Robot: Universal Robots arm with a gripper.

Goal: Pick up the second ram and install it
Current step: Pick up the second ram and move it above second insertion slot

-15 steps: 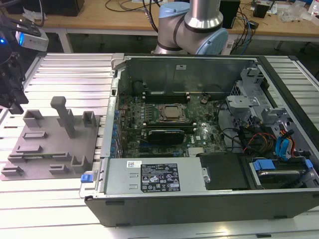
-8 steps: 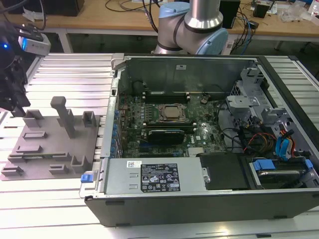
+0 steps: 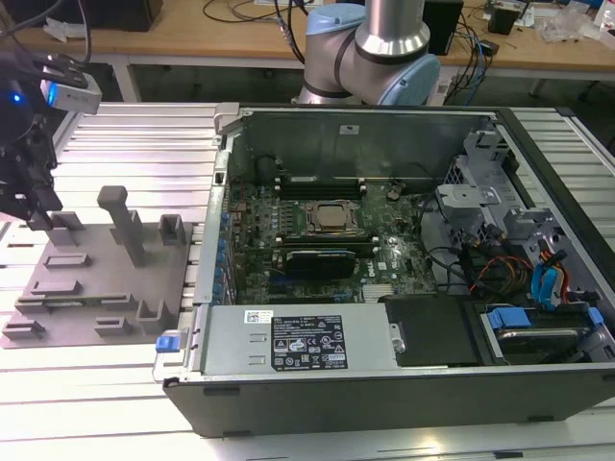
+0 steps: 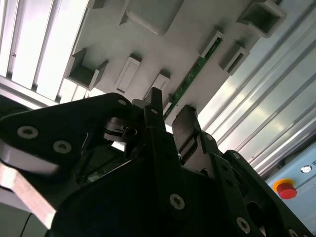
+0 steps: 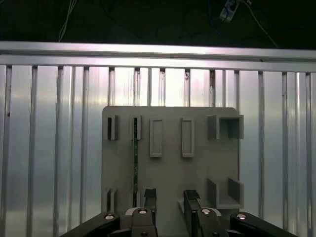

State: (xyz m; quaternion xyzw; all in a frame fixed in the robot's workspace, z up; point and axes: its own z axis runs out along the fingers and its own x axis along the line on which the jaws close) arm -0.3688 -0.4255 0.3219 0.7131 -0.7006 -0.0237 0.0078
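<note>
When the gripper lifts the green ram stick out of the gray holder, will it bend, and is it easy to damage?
Probably stiff: the ram stick looks like a thin, straight board. Likely light, as it is so narrow. It stands on edge in the slots of the gray holder, so a tilted pull might jam or strain it.

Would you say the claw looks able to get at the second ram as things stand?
Probably yes. The second ram sits in a slot of the grey holder, top edge uncovered, and the open claw hovers beside it with nothing between; a small sideways shift seems needed.
</note>
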